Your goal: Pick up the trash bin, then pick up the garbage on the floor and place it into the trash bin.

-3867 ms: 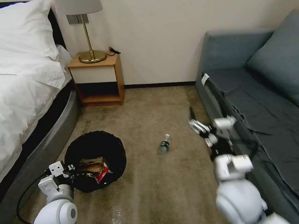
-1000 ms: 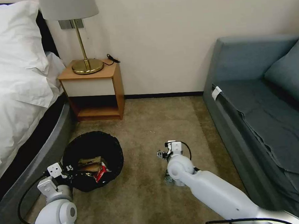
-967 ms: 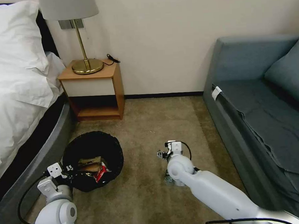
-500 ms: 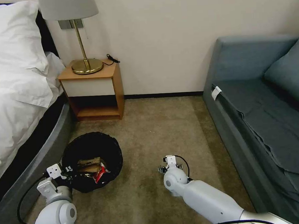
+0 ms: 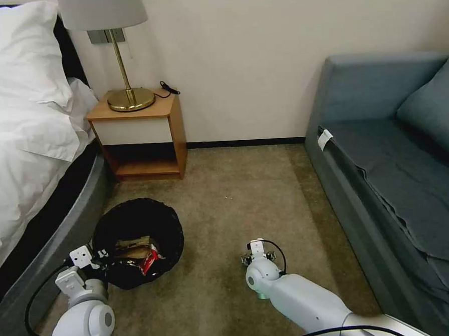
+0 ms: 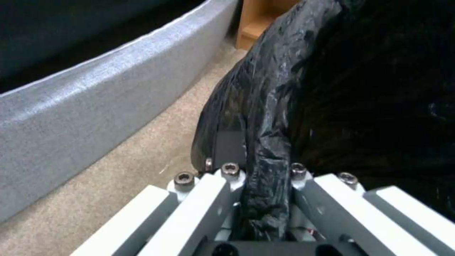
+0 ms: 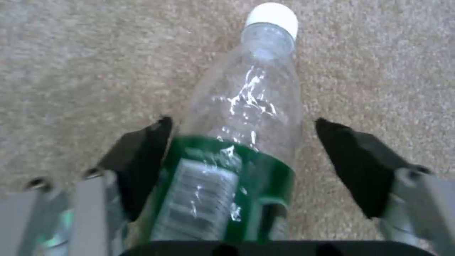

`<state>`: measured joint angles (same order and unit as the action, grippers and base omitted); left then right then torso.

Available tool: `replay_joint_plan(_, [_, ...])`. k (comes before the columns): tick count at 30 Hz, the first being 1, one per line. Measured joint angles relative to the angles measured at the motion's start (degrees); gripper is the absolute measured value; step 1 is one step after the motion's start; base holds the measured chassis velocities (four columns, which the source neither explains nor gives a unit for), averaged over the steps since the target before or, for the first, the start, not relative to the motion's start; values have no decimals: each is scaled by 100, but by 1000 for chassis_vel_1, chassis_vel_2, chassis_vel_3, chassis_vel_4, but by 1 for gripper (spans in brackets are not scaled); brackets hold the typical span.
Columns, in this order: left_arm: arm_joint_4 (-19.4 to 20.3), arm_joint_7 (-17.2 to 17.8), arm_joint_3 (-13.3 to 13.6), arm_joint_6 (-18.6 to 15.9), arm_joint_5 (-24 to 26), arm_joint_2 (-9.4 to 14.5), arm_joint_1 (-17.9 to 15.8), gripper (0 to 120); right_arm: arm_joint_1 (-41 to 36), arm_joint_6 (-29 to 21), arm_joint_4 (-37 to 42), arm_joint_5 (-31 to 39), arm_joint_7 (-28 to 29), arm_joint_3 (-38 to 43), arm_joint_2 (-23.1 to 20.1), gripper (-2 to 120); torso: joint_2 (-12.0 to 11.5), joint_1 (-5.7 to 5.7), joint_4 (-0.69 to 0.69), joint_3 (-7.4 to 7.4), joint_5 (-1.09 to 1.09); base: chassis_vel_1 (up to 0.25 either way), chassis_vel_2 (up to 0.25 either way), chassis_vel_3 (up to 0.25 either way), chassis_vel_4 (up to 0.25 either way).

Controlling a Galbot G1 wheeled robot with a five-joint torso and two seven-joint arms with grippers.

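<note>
The trash bin (image 5: 137, 227), round and lined with a crinkled black bag, is held up off the carpet beside the bed. My left gripper (image 5: 95, 257) is shut on its near rim; in the left wrist view the bag's edge (image 6: 265, 149) is pinched between the fingers. Inside the bin lie a red-and-white packet (image 5: 150, 258) and tan-brown paper (image 5: 134, 244). My right gripper (image 7: 242, 122) is down at the carpet, open, its black fingers (image 7: 142, 156) on either side of a clear bottle (image 7: 246, 106) with a green label and white cap. In the head view my right wrist (image 5: 260, 274) covers the bottle.
The bed's grey frame (image 5: 47, 232) runs close along the bin's left. A wooden nightstand (image 5: 142, 137) with a brass lamp stands at the wall. A grey-blue sofa (image 5: 385, 179) borders the carpet on the right. Open carpet (image 5: 226, 203) lies between.
The right arm has come from beside the sofa down to the carpet and now straddles the bottle, drawing slightly nearer in the last half second. The left gripper keeps its hold on the bin.
</note>
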<state>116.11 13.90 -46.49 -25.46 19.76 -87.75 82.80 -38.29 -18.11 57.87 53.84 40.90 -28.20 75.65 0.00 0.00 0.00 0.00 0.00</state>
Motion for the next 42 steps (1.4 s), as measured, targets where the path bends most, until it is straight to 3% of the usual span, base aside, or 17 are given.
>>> replay_joint_plan(2, [0, 1, 10, 0, -13, 0, -13, 2, -32, 37, -7, -56, -33, 17, -10, 69, 0, 0, 0, 0, 1, 0, 0, 0, 0])
replay_joint_plan(6, [-1, 2, 25, -3, -23, -3, -23, 2, -67, 59, -7, -93, -49, 42, -29, 59, 0, 0, -1, 0, 0, 0, 0, 0, 0])
replay_joint_plan(7, [-2, 3, 35, -9, -27, -4, -25, 2, -82, 72, 1, -115, -57, 55, -41, 51, 0, 0, 0, 0, 0, 0, 0, 0, 0])
replay_joint_plan(16, [7, 7, 30, -35, -30, -1, -23, 2, -145, 157, 375, -237, -40, 106, -204, 26, 0, 0, -1, 0, 1, 0, 0, 0, 0])
replay_joint_plan(18, [10, 7, 27, -39, -28, 2, -23, 2, -146, 161, 506, -250, -28, 127, -246, 24, 0, 0, -1, 0, 1, 0, 0, 0, 0])
replay_joint_plan(25, [16, 15, 40, -58, -13, 13, -27, 2, 70, 106, 2812, -50, 221, 513, -829, 21, 0, 0, -1, 0, 0, 0, 0, 0, 0])
replay_joint_plan(26, [16, 15, 40, -58, -13, 13, -27, 2, 70, 106, 2812, -50, 221, 513, -829, 21, 0, 0, -1, 0, 0, 0, 0, 0, 0])
replay_joint_plan(31, [0, 17, 118, -61, -50, -20, -25, 2, 548, 204, 4442, 535, 473, 316, -753, 21, 0, 0, -1, 0, 1, 0, 0, 0, 0])
replay_joint_plan(36, [-16, 23, 239, -68, -143, -86, -18, 2, 945, 509, 4968, 796, 570, -558, -308, 21, 1, 0, 1, 0, -1, 0, 0, 0, 0])
replay_joint_plan(42, [3, 26, 263, -85, -177, -105, -19, 2, 1135, 636, 4668, 719, 557, -1396, -16, 21, 1, 0, 1, 0, -1, 0, 0, 0, 0])
